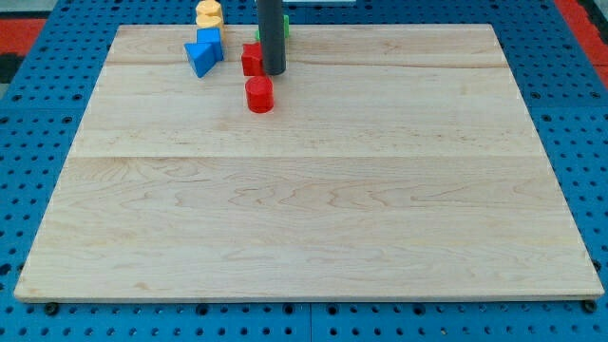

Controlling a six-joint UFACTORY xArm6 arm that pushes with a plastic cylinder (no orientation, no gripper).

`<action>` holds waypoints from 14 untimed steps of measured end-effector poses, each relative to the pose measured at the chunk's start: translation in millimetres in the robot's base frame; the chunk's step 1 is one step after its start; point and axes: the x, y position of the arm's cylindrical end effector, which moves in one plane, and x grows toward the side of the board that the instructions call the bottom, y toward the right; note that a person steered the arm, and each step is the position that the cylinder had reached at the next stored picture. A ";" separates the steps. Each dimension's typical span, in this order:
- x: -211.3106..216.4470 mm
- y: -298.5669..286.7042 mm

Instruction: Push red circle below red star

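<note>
The red circle (259, 95) is a short cylinder on the wooden board, near the view's top, left of centre. The red star (252, 59) sits just above it, partly hidden by the dark rod. My tip (274, 72) rests on the board at the star's right side, just above and right of the red circle, apart from the circle by a small gap.
A blue triangle-like block (200, 59) and a blue block (210, 39) lie left of the red star. A yellow block (209, 14) sits at the board's top edge. A green block (285, 26) peeks from behind the rod. The board (304, 209) lies on a blue pegboard.
</note>
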 end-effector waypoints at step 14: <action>69.7 -34.7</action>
